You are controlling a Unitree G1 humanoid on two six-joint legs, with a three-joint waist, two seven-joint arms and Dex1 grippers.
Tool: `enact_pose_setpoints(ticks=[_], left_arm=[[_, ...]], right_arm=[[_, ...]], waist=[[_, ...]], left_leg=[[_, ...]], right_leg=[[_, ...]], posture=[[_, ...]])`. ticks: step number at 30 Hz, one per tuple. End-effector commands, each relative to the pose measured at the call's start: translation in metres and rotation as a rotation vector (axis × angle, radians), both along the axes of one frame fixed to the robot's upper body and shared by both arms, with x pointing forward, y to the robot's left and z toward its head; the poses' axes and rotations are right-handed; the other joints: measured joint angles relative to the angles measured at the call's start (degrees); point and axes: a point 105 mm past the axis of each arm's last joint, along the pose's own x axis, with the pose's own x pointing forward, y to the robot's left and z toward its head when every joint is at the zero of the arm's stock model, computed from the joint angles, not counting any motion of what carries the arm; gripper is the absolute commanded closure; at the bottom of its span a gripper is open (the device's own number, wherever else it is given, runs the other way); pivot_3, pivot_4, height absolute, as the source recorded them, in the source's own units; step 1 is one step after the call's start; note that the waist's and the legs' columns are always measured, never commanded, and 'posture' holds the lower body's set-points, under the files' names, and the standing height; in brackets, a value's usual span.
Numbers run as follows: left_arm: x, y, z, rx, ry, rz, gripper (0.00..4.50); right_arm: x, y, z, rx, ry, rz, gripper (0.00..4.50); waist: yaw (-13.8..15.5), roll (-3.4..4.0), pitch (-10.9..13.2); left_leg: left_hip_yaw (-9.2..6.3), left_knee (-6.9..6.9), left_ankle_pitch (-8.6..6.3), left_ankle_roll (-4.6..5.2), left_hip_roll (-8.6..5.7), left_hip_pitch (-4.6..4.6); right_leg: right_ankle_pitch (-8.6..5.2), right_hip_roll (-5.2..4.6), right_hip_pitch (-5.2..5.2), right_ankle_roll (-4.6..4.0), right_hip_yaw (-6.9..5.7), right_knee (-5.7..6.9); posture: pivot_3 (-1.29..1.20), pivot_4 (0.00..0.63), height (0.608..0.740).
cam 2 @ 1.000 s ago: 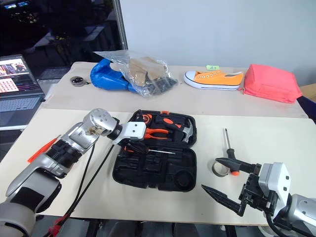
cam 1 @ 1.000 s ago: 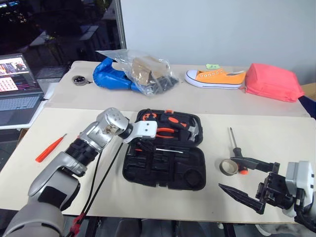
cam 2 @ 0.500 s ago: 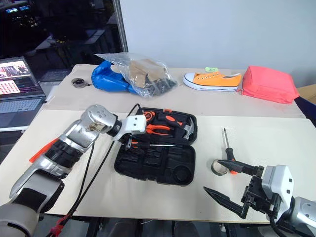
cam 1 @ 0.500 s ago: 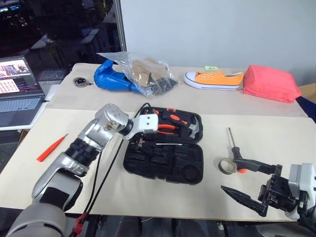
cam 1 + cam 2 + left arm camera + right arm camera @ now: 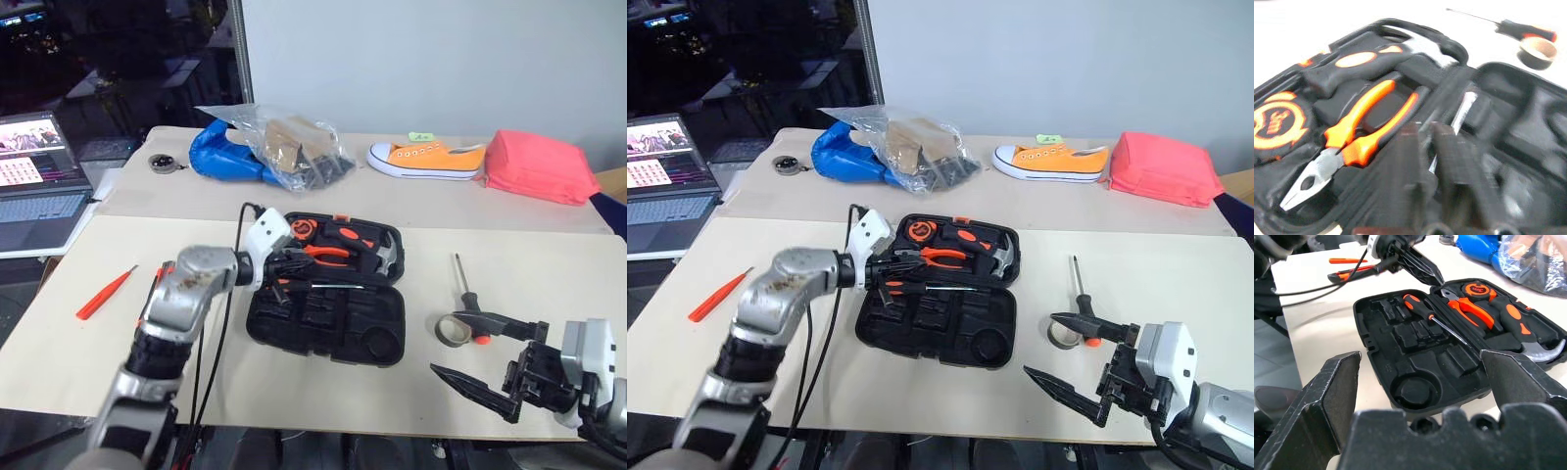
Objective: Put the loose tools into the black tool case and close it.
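The black tool case (image 5: 323,328) lies open mid-table, with one black-and-orange screwdriver (image 5: 1420,312) lying across its near half. My left gripper (image 5: 291,264) hovers shut and empty over the case's left end; its fingers (image 5: 1405,161) are pressed together. Right of the case lie the other screwdriver (image 5: 464,287) and the tape roll (image 5: 451,333). My right gripper (image 5: 443,342) hangs open and empty near the front edge by the roll. The red tool (image 5: 103,294) lies far left. A black-and-orange tool (image 5: 1352,273), probably the utility knife, lies behind my left arm.
Pliers (image 5: 1361,127), a hammer (image 5: 1400,49) and a tape measure (image 5: 1276,122) sit in the case's far half. On the far table lie a plastic bag (image 5: 289,142), a blue bundle (image 5: 220,157), an orange shoe (image 5: 426,157) and a pink-red pouch (image 5: 539,166). A laptop (image 5: 39,186) stands left.
My left arm has swung its elbow in towards me and the wrist has rolled; its gripper stays by the case's left end. The right arm has kept still.
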Motion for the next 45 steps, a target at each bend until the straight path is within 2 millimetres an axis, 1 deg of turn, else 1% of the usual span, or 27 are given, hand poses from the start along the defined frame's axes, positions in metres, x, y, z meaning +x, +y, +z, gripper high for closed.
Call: enact_pose_setpoints(ticks=[1,4,6,10,11,13,15,16,17,18,19,20,21,22,24,27,29,30,32,33,35,36,39,41,42,44,45], left_arm=[[-0.002,-0.003,-0.015,0.063,-0.042,0.035,4.42],[-0.004,-0.001,-0.048,0.144,0.001,0.043,4.42],[-0.005,-0.002,-0.062,0.184,0.016,0.027,4.42],[-0.002,-0.006,-0.069,0.226,0.013,-0.038,4.42],[-0.002,-0.007,-0.069,0.228,0.019,-0.055,4.42],[0.000,-0.005,-0.068,0.231,0.017,-0.068,4.42],[0.003,-0.003,-0.052,0.159,-0.014,-0.055,4.42],[0.004,-0.004,-0.039,0.098,-0.039,-0.051,4.42],[0.002,-0.006,-0.019,0.007,-0.072,-0.056,4.42],[-0.001,-0.006,0.005,-0.079,-0.118,-0.061,4.42],[-0.004,-0.005,0.023,-0.128,-0.166,-0.055,4.42],[-0.011,-0.004,0.044,-0.232,-0.200,-0.077,4.42],[-0.019,-0.003,0.051,-0.254,-0.186,-0.113,4.42],[-0.027,0.000,0.060,-0.296,-0.163,-0.152,4.42],[-0.045,0.001,0.075,-0.333,-0.127,-0.240,3.91],[-0.069,0.001,0.086,-0.311,-0.100,-0.355,2.98],[-0.082,0.002,0.092,-0.283,-0.087,-0.416,2.27],[-0.085,0.004,0.095,-0.267,-0.081,-0.432,1.91],[-0.089,-0.003,0.097,-0.253,-0.074,-0.447,1.15],[-0.090,-0.004,0.099,-0.255,-0.067,-0.453,0.91],[-0.092,-0.007,0.102,-0.254,-0.060,-0.463,0.19],[-0.091,-0.008,0.104,-0.250,-0.063,-0.466,0.02],[-0.091,-0.016,0.104,-0.228,-0.073,-0.471,0.02],[-0.089,-0.017,0.103,-0.204,-0.071,-0.469,0.00],[-0.088,-0.017,0.102,-0.196,-0.069,-0.467,0.00],[-0.087,-0.018,0.102,-0.180,-0.071,-0.469,0.00],[-0.086,-0.018,0.102,-0.175,-0.072,-0.471,0.00]], right_arm=[[-0.002,0.005,0.007,-0.008,-0.040,0.010,0.00],[-0.001,0.005,0.008,-0.011,-0.043,0.010,0.00],[0.000,0.004,0.009,-0.014,-0.044,0.010,0.00],[0.000,0.003,0.010,-0.015,-0.042,0.006,0.00],[0.000,0.004,0.009,-0.012,-0.039,0.001,0.00],[0.001,0.004,0.008,-0.007,-0.032,-0.015,0.00],[0.003,0.001,0.006,-0.004,-0.024,-0.060,0.00],[0.004,-0.001,0.006,0.002,-0.024,-0.082,0.00],[0.007,-0.004,0.007,0.012,-0.027,-0.120,0.00],[0.010,-0.008,0.008,0.020,-0.037,-0.162,0.00],[0.013,-0.012,0.008,0.028,-0.031,-0.195,0.00],[0.016,-0.017,0.005,0.010,-0.015,-0.240,0.00],[0.019,-0.021,0.003,-0.003,0.003,-0.274,0.00],[0.023,-0.025,0.002,-0.011,0.023,-0.318,0.00],[0.028,-0.035,0.001,-0.040,0.075,-0.396,0.00],[0.041,-0.050,-0.003,-0.136,0.163,-0.490,0.00],[0.057,-0.063,-0.004,-0.127,0.238,-0.555,0.00],[0.067,-0.068,-0.005,-0.121,0.278,-0.593,0.00],[0.076,-0.081,-0.009,-0.129,0.349,-0.649,0.00],[0.083,-0.083,-0.012,-0.139,0.376,-0.671,0.00],[0.094,-0.089,-0.017,-0.141,0.428,-0.713,0.00],[0.104,-0.091,-0.024,-0.159,0.467,-0.747,0.00],[0.116,-0.100,-0.043,-0.205,0.580,-0.791,0.00],[0.117,-0.099,-0.054,-0.229,0.638,-0.780,0.51],[0.118,-0.100,-0.057,-0.235,0.657,-0.776,0.64],[0.118,-0.103,-0.062,-0.290,0.665,-0.781,1.40],[0.118,-0.106,-0.063,-0.308,0.664,-0.785,1.67]], waist=[[0.10,0.00,0.00],[0.22,0.02,-0.09],[0.23,-0.03,-0.12],[0.25,0.05,-0.18],[0.28,0.05,-0.19],[0.25,0.07,-0.20],[0.21,0.10,-0.21],[0.18,0.11,-0.22],[0.06,0.12,-0.23],[-0.02,0.12,-0.22],[-0.19,0.18,-0.21],[-0.25,0.25,-0.23],[-0.20,0.17,-0.18],[-0.11,0.08,-0.17],[-0.03,0.13,-0.19],[-0.08,0.15,-0.18],[-0.17,0.03,-0.11],[-0.19,0.01,-0.08],[-0.14,-0.06,-0.02],[0.12,-0.04,-0.03],[0.20,-0.07,-0.01],[0.20,-0.05,-0.02],[-0.06,-0.01,-0.01],[-0.07,0.00,-0.02],[-0.07,0.00,-0.01],[-0.02,0.01,-0.02],[0.01,0.01,-0.02]], left_leg=[[-0.01,0.00,0.00,0.00,0.00,0.01],[0.00,0.00,0.00,-0.01,-0.03,0.20],[0.04,0.00,0.00,-0.01,-0.06,0.39],[0.07,0.00,-0.01,-0.02,-0.05,0.80],[0.06,0.00,-0.02,-0.03,-0.05,0.88],[0.04,0.00,-0.03,-0.05,-0.03,1.13],[0.05,0.00,-0.03,-0.05,-0.02,1.15],[0.05,0.00,-0.03,-0.06,-0.01,1.13],[0.04,0.00,-0.02,-0.05,0.02,1.12],[0.06,0.00,-0.02,-0.04,0.03,1.04],[0.07,0.00,-0.01,-0.03,0.03,0.95],[0.08,0.00,-0.01,-0.02,0.05,0.79],[0.08,-0.02,-0.01,-0.02,0.11,0.60],[0.08,-0.02,0.00,-0.02,0.07,0.40],[0.08,-0.02,0.01,-0.03,0.03,-0.11],[0.08,-0.04,-0.11,-0.08,-0.05,-0.11],[0.10,-0.07,-0.12,-0.09,-0.07,-0.12],[0.10,-0.02,-0.12,-0.09,-0.08,-0.09],[0.10,-0.02,-0.10,-0.09,-0.08,-0.03],[0.11,-0.01,-0.09,-0.08,-0.09,-0.01],[0.08,-0.01,-0.06,-0.03,-0.08,0.02],[0.08,-0.01,-0.05,-0.02,-0.08,-0.01],[0.12,-0.02,-0.04,0.00,-0.09,-0.06],[0.12,-0.02,-0.05,0.01,-0.10,-0.07],[0.11,-0.09,-0.05,0.01,-0.11,-0.11],[0.11,-0.11,-0.07,0.05,-0.14,-0.24],[0.11,-0.11,-0.08,0.05,-0.14,-0.26]], right_leg=[[0.00,0.00,0.00,-0.01,-0.01,0.02],[0.01,-0.03,0.16,0.00,0.00,0.02],[0.02,-0.06,0.35,0.04,0.04,0.00],[-0.04,-0.11,1.00,0.00,0.06,-0.06],[-0.23,-0.11,1.12,-0.33,0.05,-0.06],[-0.28,-0.11,1.09,-0.42,0.04,-0.06],[-0.27,-0.12,1.12,-0.42,0.06,-0.06],[-0.27,-0.13,1.14,-0.42,0.08,-0.06],[-0.27,-0.16,1.12,-0.42,0.08,-0.06],[-0.26,-0.16,1.03,-0.41,0.11,-0.06],[-0.26,-0.15,0.99,-0.41,0.13,-0.06],[-0.21,-0.15,0.88,-0.32,0.15,-0.05],[-0.03,-0.13,0.61,0.01,0.16,-0.04],[-0.02,-0.11,0.38,0.02,0.15,-0.04],[0.03,-0.03,-0.08,0.01,0.14,-0.04],[0.02,-0.09,-0.07,-0.13,0.15,-0.03],[0.00,-0.11,-0.06,-0.11,0.18,-0.10],[-0.01,-0.10,-0.02,-0.09,0.18,-0.09],[-0.14,-0.09,0.03,0.15,0.18,-0.13],[-0.12,-0.08,0.04,0.15,0.19,-0.14],[-0.12,-0.04,0.08,0.14,0.18,-0.13],[-0.10,0.00,0.04,0.12,0.18,-0.13],[-0.10,0.03,-0.02,0.11,0.27,-0.14],[-0.12,0.04,-0.02,0.11,0.30,-0.15],[-0.13,0.04,-0.06,0.10,0.30,-0.18],[-0.03,0.03,-0.15,-0.12,0.33,-0.18],[-0.01,0.04,-0.15,-0.16,0.34,-0.19]], posture=[[0.00,0.150,0.740],[0.00,0.150,0.740],[0.00,0.150,0.740],[0.00,0.150,0.740],[0.00,0.150,0.740],[0.00,0.150,0.740],[0.00,0.150,0.740],[0.00,0.150,0.740],[0.00,0.150,0.740],[0.00,0.150,0.740],[0.00,0.150,0.740],[0.00,0.150,0.740],[0.00,0.150,0.740],[0.00,0.150,0.740],[0.00,0.150,0.740],[0.00,0.150,0.740],[0.00,0.150,0.740],[0.00,0.150,0.740],[0.00,0.150,0.740],[0.00,0.150,0.740],[0.00,0.150,0.740],[0.00,0.150,0.740],[0.00,0.150,0.740],[0.00,0.150,0.740],[0.00,0.150,0.740],[0.00,0.150,0.740],[0.00,0.150,0.740]])
